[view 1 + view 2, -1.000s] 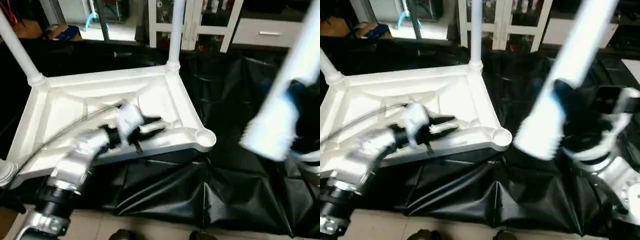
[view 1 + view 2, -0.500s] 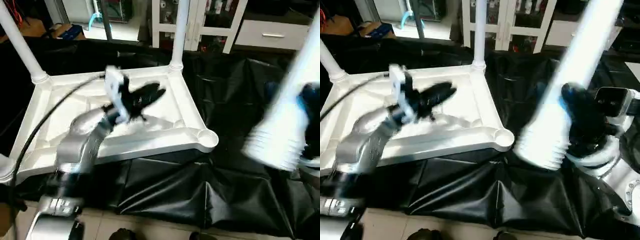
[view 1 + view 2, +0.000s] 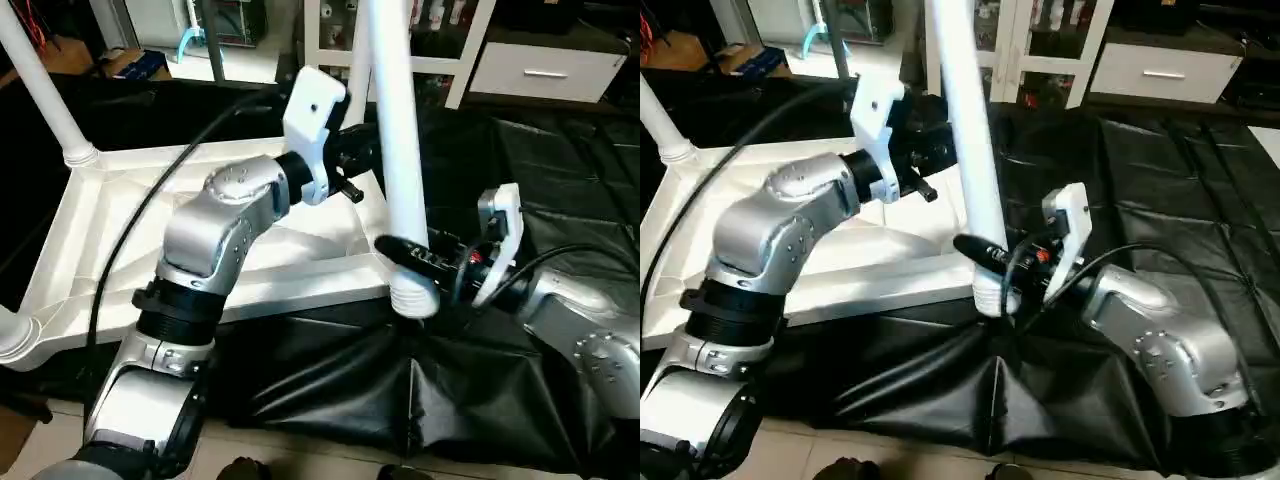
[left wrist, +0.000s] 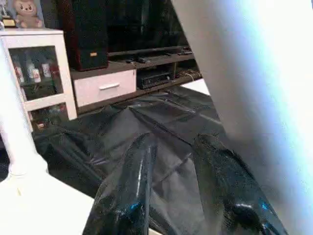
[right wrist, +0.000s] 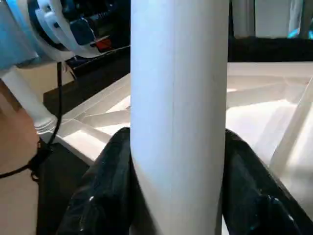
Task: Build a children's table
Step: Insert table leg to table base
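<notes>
The long tapered white tube leg [image 3: 398, 150], tilted a second ago, is now held upright in the clenched right jaws [image 3: 425, 262] over the near-right socket of the upturned white plastic tabletop [image 3: 120, 215]. The left jaws [image 3: 352, 160], raised beside it, are parted, gripping nothing. Seating seems next.

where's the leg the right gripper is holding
In the left eye view the leg stands near upright at centre, clamped near its ribbed lower end by the right gripper, over the table top's near right corner.

The leg [image 3: 398, 150] stands upright between both end effectors, over the top [image 3: 90, 230].
</notes>
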